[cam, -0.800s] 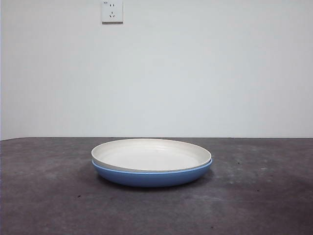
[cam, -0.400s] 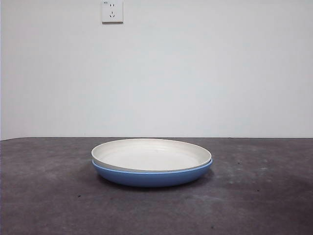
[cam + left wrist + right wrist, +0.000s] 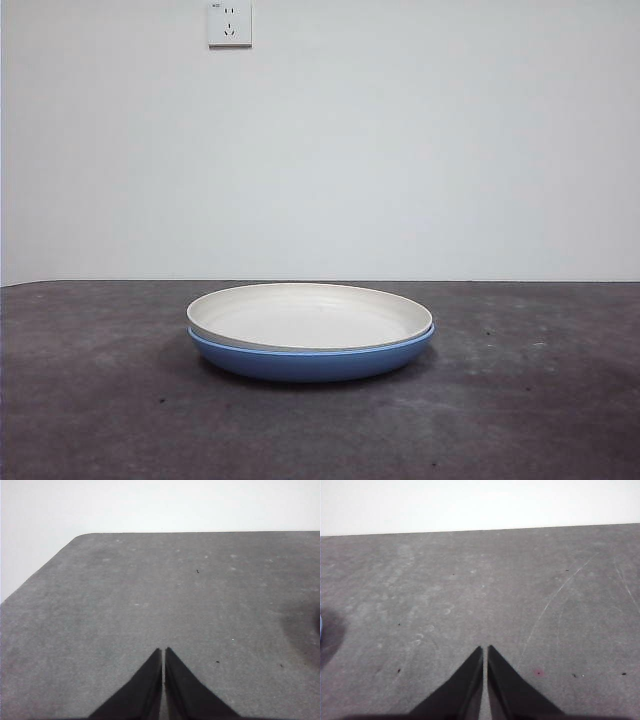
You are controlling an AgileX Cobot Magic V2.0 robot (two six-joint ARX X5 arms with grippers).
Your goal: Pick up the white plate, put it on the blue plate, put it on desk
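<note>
Front cam low, level across desk (image 3: 100, 400), plates close. Both wrist cams look down over shared desk.

The white plate (image 3: 310, 316) sits nested in the blue plate (image 3: 310, 362), the pair resting mid-desk (image 3: 90, 400), with a wall socket (image 3: 229, 23) high behind, to the left.

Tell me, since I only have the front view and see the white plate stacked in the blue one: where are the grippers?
Observer: The left gripper hovers over bare desk, holding nothing.
Operator: Are its jaws open?
Observer: No, shut, tips almost touching.
Operator: And the other arm?
Observer: The right gripper is also shut and empty, above desk marked with faint scratches. Neither wrist view shows the white plate or the blue plate clearly.
</note>
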